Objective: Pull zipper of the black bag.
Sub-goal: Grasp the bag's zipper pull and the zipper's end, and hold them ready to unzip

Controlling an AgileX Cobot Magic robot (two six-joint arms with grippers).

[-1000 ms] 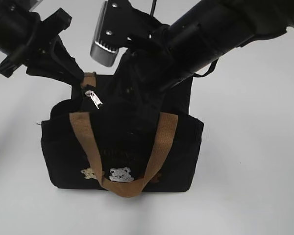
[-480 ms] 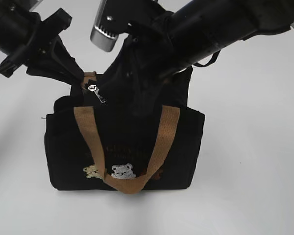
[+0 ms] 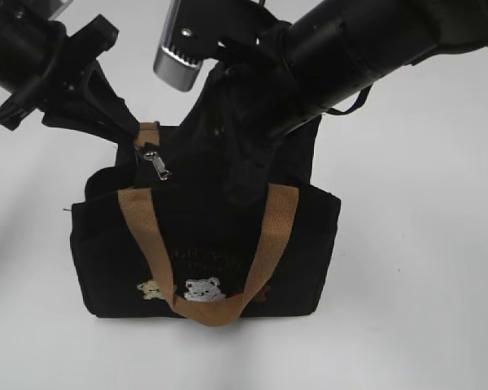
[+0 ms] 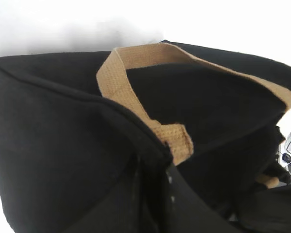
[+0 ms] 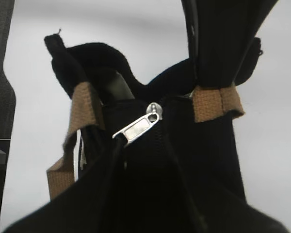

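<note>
Fabric is what both my claws appear to be working with. My left gripper [image 3: 126,134] comes in from ten o'clock and meets the black bag [image 3: 203,244] at its upper-left corner, by the rear tan handle [image 3: 149,130]. I judge it pins that end so the bag cannot slide when the zipper is drawn. It is clenched.

My right gripper [image 3: 228,175] reaches in from one o'clock over the bag's top middle. Black fabric rises in a peak toward it, which suggests a pinch, but the jaws blend into the cloth in every view, so I cannot tell its state.

The zipper [image 3: 156,163] hangs free at the bag's top left, at about eleven o'clock from the front handle [image 3: 207,301], its silver tab dangling just beside my left claw. Neither claw touches it. My right wrist view shows it square ahead, tab slanting down toward seven o'clock.

As for contents, nothing of the bag's inside shows, so I cannot say what it holds.
</note>
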